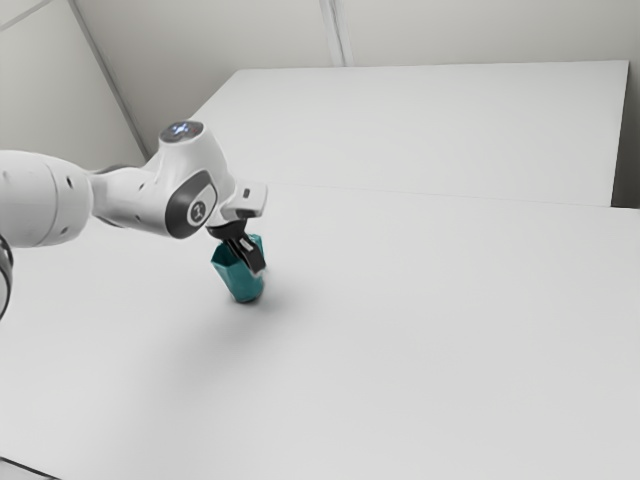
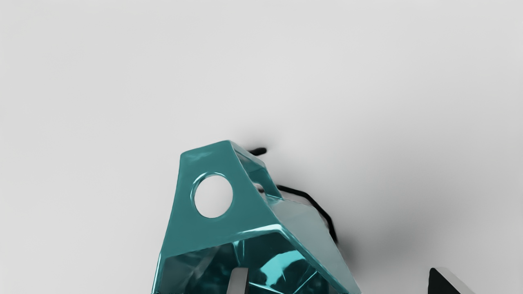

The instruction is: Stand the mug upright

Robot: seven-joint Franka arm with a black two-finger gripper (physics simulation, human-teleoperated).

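Teal faceted glossy mug (image 1: 238, 284) at white table (image 1: 420, 340), below black two-finger gripper (image 1: 257, 269). Mouth faces upward; body looks slightly tilted. Claw wide: one finger (image 2: 238, 281) at mug's mouth, other beyond outer wall, well apart from it. Flat teal panel with round hole (image 2: 186, 228) on mug's side.

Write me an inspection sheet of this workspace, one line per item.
Surface: white table, smooth-looking, soft shadow beside the mug.
Job's things: teal faceted mug, mouth facing up toward the gripper, leaning in the exterior view; whether its base sits flat, cannot tell.
Clutter: nothing seen.
Gripper: black gripper, open; one finger over or in the mug's mouth, the other outside, apart from the wall.
Cables: nothing seen.
Surroundings: pale walls behind the table.
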